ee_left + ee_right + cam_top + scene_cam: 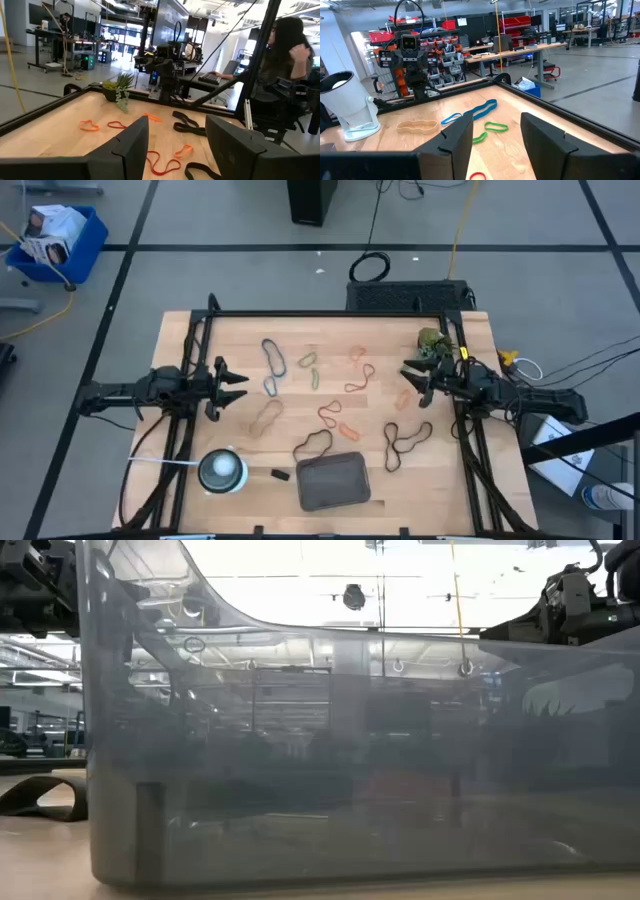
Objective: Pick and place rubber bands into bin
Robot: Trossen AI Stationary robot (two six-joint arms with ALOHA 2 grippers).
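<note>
Several rubber bands lie flat and scattered on the wooden table: blue (273, 365), green (307, 361), tan (265, 418), red (330, 417), orange (357, 352) and black (407, 440). The dark grey bin (333, 480) stands near the table's near edge; its wall (350, 790) fills the low view. My left gripper (240, 387) is open and empty at the table's left, above the table and pointing right. My right gripper (408, 375) is open and empty at the table's right, pointing left. The left wrist view shows red (160, 162) and orange (183, 149) bands ahead of my left gripper (177, 145). The right wrist view shows blue (475, 111) and green (496, 127) bands ahead of my right gripper (496, 140).
A round white object (221, 470) stands left of the bin, with a small black piece (280, 475) beside it. A small green plant (432, 340) stands at the far right corner. A dark frame (330, 313) runs along the table's edges. A person (285, 60) sits beyond the right side.
</note>
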